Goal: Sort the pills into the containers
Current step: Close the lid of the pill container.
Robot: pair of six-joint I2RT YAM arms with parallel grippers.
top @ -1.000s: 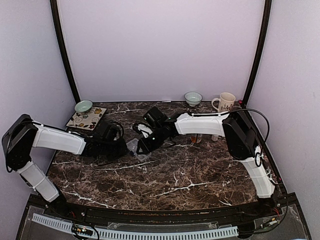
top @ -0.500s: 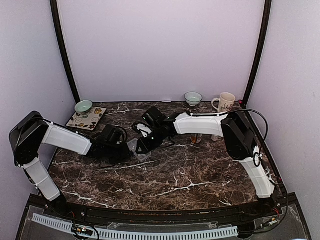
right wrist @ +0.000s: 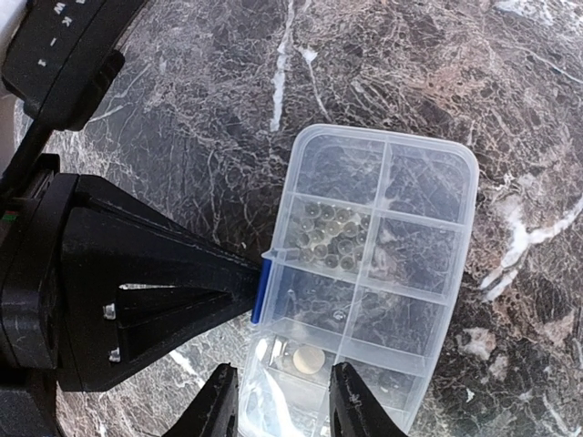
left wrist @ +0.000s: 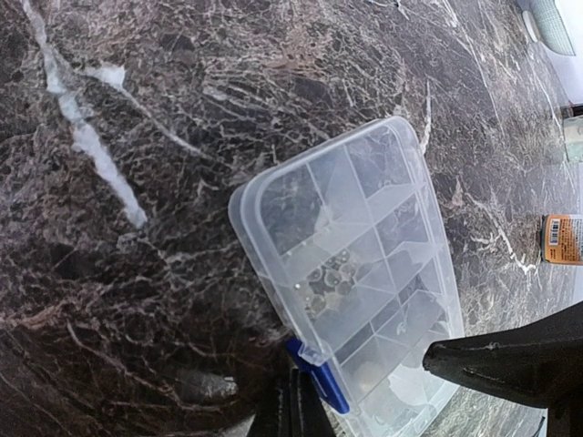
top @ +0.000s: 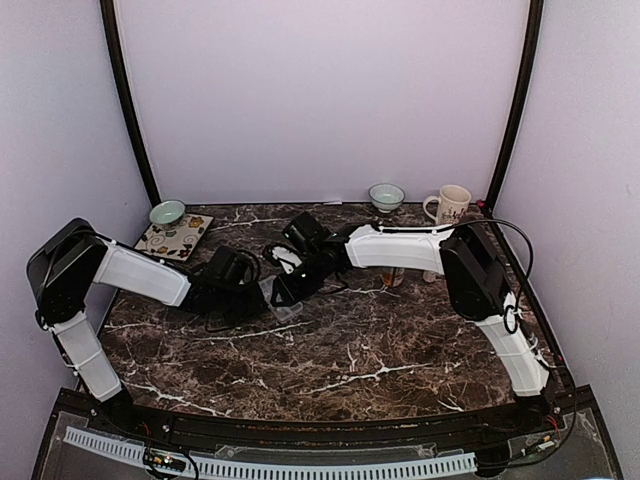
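The clear organizer box [top: 286, 296] lies flat on the dark marble table between both grippers. In the left wrist view the box [left wrist: 355, 246] has a blue latch [left wrist: 321, 381] on its long edge. My left gripper [left wrist: 291, 405] is shut, with its tips touching that latch. In the right wrist view the box [right wrist: 392, 246] holds several small clear beads [right wrist: 326, 237] in one compartment and a tan round pill [right wrist: 308, 359] in another. My right gripper [right wrist: 287, 405] is open over the box's near end, one finger outside the long edge and one above the box.
A green bowl [top: 167, 212] and a patterned tile [top: 173, 237] sit at the back left. Another bowl [top: 386, 195] and a cream mug [top: 450, 204] stand at the back right. An orange-labelled bottle [left wrist: 562, 238] stands right of the box.
My left arm has reached to the right and brought its shut gripper up against the box's latch edge. The right gripper has stayed over the box.
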